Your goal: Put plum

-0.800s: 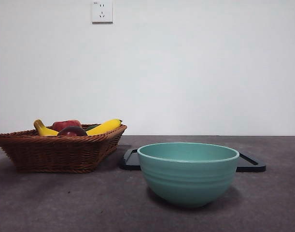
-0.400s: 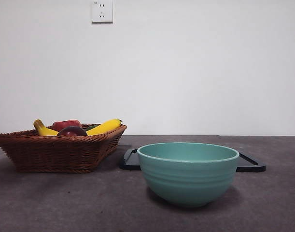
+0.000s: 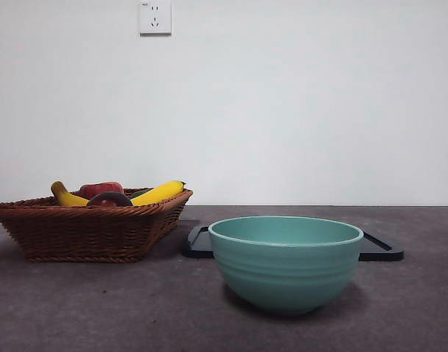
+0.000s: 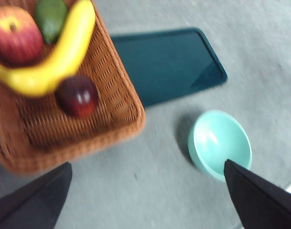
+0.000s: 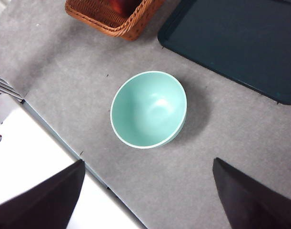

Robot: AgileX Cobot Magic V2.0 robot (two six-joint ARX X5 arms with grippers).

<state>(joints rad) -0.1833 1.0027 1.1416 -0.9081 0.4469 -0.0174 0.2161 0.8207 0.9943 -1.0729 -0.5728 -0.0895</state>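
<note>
Above the table, both hands hang spread and empty
Left hand (image 4: 145,195) is still short of the wicker basket (image 4: 112,102), where the plum (image 4: 77,96) lies beside the banana (image 4: 55,52); right hand (image 5: 147,195) is off to the side, facing the green bowl (image 5: 148,109), near the dark tray (image 5: 240,43)

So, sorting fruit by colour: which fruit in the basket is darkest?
The plum, small, round, maroon, beside the yellow banana; the apple is brighter red.

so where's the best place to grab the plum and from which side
Probably from straight above, jaws closing across its round middle. The plum lies low in the basket, so the rim blocks the sides. The banana touches or nearly touches one side, so set the jaws on the free sides.
</note>
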